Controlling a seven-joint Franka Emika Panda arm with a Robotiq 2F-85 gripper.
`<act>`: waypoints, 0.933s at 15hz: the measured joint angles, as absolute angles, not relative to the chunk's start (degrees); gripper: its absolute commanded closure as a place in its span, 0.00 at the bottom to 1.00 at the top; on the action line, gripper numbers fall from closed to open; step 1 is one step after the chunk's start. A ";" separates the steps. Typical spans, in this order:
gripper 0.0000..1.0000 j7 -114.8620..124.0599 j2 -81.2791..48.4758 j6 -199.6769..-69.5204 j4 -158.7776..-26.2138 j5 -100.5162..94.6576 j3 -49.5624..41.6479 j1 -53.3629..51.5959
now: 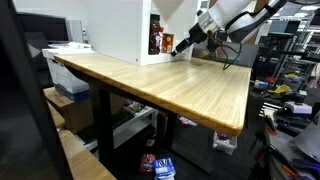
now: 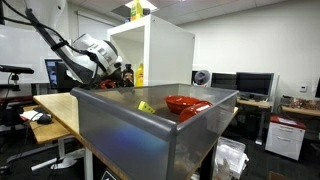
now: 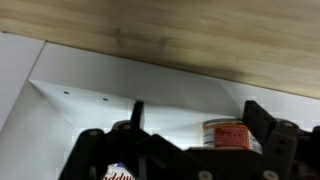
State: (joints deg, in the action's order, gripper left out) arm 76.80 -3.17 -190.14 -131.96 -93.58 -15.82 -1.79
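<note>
My gripper is at the open front of a white box shelf that stands on a wooden table. In the wrist view the two black fingers are wide apart and the gripper is open and empty. A small can with a red label stands inside the shelf, just beyond the fingers and nearer one of them. A second package with red lettering shows at the bottom edge. The gripper also shows beside the shelf in an exterior view.
A grey metal bin fills the foreground and holds a red bowl and a yellow item. A yellow object lies on top of the shelf. Desks with monitors stand behind.
</note>
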 measured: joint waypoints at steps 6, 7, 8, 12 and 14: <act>0.00 70.57 -0.29 -183.39 -136.74 -81.00 -13.59 -3.13; 0.00 68.10 0.13 -182.28 -137.80 -77.44 -12.44 -2.87; 0.00 65.47 0.55 -181.11 -138.87 -73.42 -11.15 -2.70; 0.00 55.28 2.56 -175.00 -142.26 -56.50 -5.54 -2.85; 0.00 50.52 3.50 -172.30 -142.90 -48.54 -3.35 -3.35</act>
